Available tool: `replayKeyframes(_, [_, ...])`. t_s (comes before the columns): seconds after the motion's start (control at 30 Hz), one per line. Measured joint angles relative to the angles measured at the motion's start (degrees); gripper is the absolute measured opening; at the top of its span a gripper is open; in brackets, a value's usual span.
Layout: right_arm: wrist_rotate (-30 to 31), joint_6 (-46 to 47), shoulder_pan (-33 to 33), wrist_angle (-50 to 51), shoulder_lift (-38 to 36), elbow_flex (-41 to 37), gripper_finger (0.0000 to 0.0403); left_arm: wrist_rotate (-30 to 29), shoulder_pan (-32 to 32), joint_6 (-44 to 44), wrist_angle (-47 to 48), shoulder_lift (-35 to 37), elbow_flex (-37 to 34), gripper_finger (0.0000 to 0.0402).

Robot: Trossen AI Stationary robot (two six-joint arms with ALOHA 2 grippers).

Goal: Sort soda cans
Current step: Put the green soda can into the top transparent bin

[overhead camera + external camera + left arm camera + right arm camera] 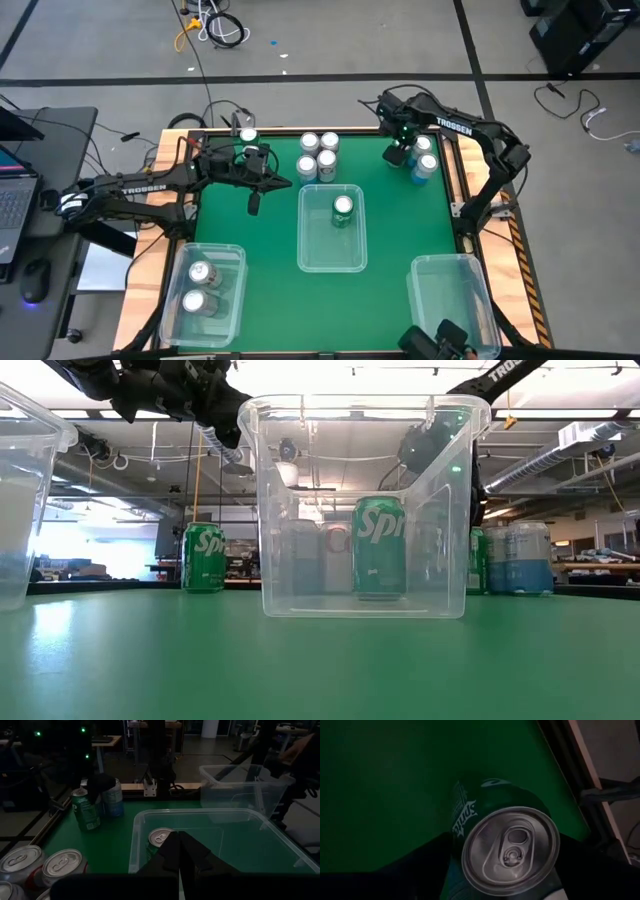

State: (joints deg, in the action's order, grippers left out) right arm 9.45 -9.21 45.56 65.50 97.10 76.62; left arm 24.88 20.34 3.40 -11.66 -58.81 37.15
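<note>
At the far right, a green soda can [510, 850] stands upright on the green table [270, 240]. My right gripper [403, 150] is above it, pointing down, open, one finger on either side of the can's top. Two blue cans [425, 165] stand beside it. My left gripper [179, 834] hovers shut and holds nothing, left of the middle bin [305, 262], which contains one green can [343, 210]. Several cans [315, 155] stand in a cluster at the far edge. A lone green can [248, 135] stands at the far left. My right gripper comes down from above around the green can's upper rim [470, 870], with a dark finger [420, 870] at each side. Whether the fingers touch the can, I cannot tell. The can stands upright on the table.
A clear bin at the near left [232, 255] holds two silver cans [200, 288]. Another clear bin [470, 262] stands at the near right. Wooden rails [160, 270] border the table. Bare green surface lies between the bins.
</note>
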Motion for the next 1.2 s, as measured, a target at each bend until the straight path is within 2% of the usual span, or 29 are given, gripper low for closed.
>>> replayKeyframes(0.17, [-0.3,0.0,0.0,0.3,0.1,2.4,0.0281,0.0,0.0,0.0,0.0,0.0,0.0,0.0000])
replayKeyframes(0.33, [-0.8,0.9,-0.9,4.4,0.1,8.8,0.0281,0.0,0.0,0.0,-0.1,0.0,0.0,0.0000])
replayKeyframes(0.57, [-8.4,12.2,-4.9,16.3,0.1,22.5,0.0277,-0.6,0.0,-0.8,-0.9,0.0,0.0,0.0000])
replayKeyframes(0.73, [-8.8,24.1,-11.8,24.9,0.0,32.4,0.0277,-1.9,0.0,-1.1,-0.8,0.0,0.0,0.0000])
replayKeyframes(0.9, [-16.6,33.6,-21.1,24.6,-1.8,37.7,0.0277,-2.0,0.0,-1.1,-0.8,0.0,0.0,0.0000])
replayKeyframes(1.2, [-14.3,47.4,-41.5,24.6,-2.6,41.5,0.0277,-2.0,-0.1,-2.6,-0.9,0.0,0.0,0.0000])
